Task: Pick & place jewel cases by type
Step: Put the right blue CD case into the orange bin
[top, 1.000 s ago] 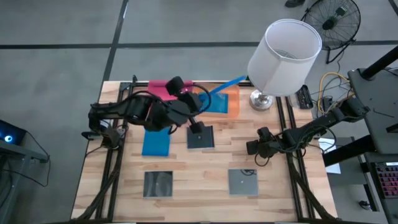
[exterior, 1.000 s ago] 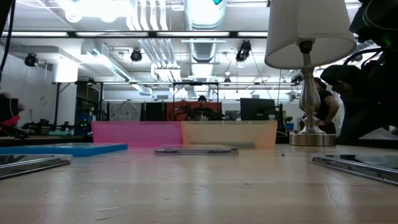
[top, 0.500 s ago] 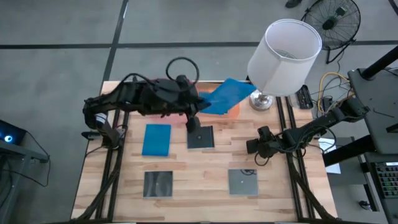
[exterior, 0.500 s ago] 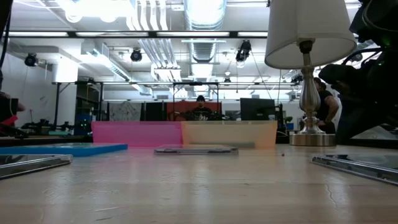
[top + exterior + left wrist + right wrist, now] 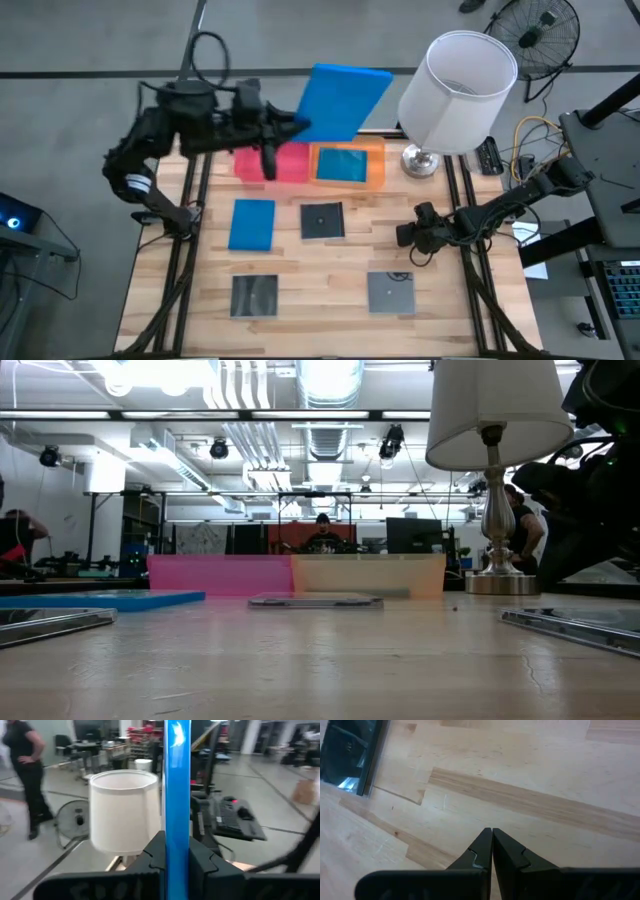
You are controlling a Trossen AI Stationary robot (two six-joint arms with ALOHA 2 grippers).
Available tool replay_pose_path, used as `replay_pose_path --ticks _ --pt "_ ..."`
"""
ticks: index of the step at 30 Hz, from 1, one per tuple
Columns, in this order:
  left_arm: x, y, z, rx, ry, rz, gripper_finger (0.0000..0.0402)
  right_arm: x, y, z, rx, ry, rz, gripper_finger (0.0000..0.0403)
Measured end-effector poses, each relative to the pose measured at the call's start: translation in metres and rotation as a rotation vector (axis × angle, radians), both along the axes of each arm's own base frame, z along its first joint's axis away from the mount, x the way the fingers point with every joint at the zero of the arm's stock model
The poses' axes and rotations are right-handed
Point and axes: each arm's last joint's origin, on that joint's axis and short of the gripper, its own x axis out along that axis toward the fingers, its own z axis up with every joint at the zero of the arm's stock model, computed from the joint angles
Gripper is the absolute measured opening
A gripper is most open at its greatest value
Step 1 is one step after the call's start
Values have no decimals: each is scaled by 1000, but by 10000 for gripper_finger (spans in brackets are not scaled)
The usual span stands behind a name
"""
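Left gripper (image 5: 177, 852), upper centre of frame, clamped one edge of a bright blue rectangular plastic jewel case (image 5: 340, 102), seemingly light, stiff and slippery.

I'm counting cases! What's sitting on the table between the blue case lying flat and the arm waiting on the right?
In the high view, one dark square case lies between the flat blue case and the shut right gripper.

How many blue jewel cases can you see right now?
3. One blue jewel case is held up by the left gripper above the table's far edge, one lies in the orange tray at, and one lies on the table at.
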Motion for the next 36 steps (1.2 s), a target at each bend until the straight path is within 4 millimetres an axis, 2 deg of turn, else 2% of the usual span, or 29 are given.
replay_pose_path --ticks 7,13,18,36 --pt "-55 1 12 24 -12 -33 7 0 0 0 -6 -1 -2 9" --pt "-87 2 -3 20 50 -42 7 0 -1 0 -36 -12 -16 9" --pt "-99 2 -34 -15 60 -44 7 0 -1 1 -40 -17 -23 9" --pt "-143 3 -168 -83 -204 -83 7 0 -1 0 -44 -14 -20 9"
